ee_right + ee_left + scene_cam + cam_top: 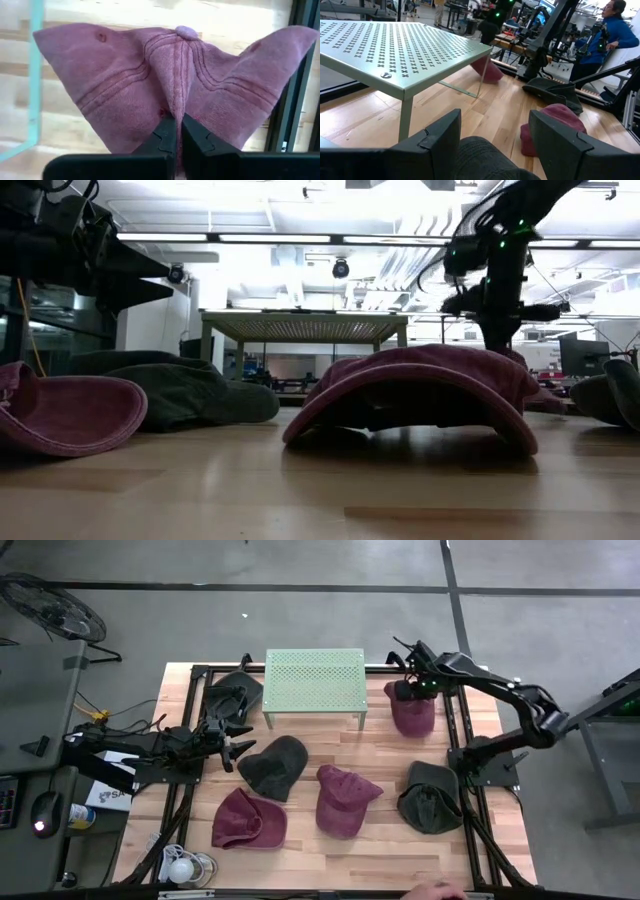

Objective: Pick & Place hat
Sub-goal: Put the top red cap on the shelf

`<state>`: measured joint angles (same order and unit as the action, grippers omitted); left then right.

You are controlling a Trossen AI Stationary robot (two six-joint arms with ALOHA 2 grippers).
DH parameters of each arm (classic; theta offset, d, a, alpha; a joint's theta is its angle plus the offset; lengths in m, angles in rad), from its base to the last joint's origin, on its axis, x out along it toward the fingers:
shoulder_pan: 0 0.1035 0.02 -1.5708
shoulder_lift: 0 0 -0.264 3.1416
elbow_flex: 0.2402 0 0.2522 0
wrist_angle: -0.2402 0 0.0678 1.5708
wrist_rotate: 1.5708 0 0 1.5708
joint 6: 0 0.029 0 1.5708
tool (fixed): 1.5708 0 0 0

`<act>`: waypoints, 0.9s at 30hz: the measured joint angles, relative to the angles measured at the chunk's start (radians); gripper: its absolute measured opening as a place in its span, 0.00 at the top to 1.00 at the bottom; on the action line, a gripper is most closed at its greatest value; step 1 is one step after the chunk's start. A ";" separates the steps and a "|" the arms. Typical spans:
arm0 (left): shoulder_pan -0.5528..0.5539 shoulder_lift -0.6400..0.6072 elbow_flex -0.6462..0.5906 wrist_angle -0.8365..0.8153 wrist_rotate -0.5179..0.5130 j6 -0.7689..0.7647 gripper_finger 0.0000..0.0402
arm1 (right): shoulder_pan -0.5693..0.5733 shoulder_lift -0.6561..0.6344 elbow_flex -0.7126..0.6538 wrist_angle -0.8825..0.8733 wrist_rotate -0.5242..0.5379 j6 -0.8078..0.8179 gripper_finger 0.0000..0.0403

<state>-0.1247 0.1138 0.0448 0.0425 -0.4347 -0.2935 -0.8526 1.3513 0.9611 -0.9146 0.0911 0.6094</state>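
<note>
step: grasp | my right gripper (178, 131) pinched on maroon hat (125, 85) beside rack (314, 679) | left gripper (495, 137) open, waiting | next: i lift, carry

Wooden table (300, 840), light planks w/ a black frame round the edges. On it, clock read off the high view: green perforated rack (314, 680) stands at 12 on thin legs. Dark olive hat (233, 695) at 10–11, just beside the rack. Maroon hat (411, 712) at 1–2, near the rack's other end. Dark green hat (274, 766) approx. centre, slightly to 9. Maroon hat (344, 800) at 6 (brim toward the front edge). Another maroon hat (248, 819) at 7–8, close to the dark green one. Dark olive hat (430, 797) at 4–5, by the frame rail.
</note>
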 joint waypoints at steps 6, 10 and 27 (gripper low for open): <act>0.000 0.000 0.000 0.000 0.000 0.000 0.43 | 0.015 -0.114 0.000 -0.030 -0.037 -0.052 1.00; 0.000 0.000 0.000 0.000 0.000 0.000 0.43 | 0.033 -0.205 0.000 -0.043 -0.063 -0.088 1.00; 0.000 0.000 0.000 0.000 0.000 0.000 0.43 | 0.160 -0.464 0.000 -0.043 -0.059 -0.129 1.00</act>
<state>-0.1246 0.1139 0.0448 0.0425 -0.4347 -0.2935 -0.6922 0.8878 0.9611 -0.9575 0.0325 0.4808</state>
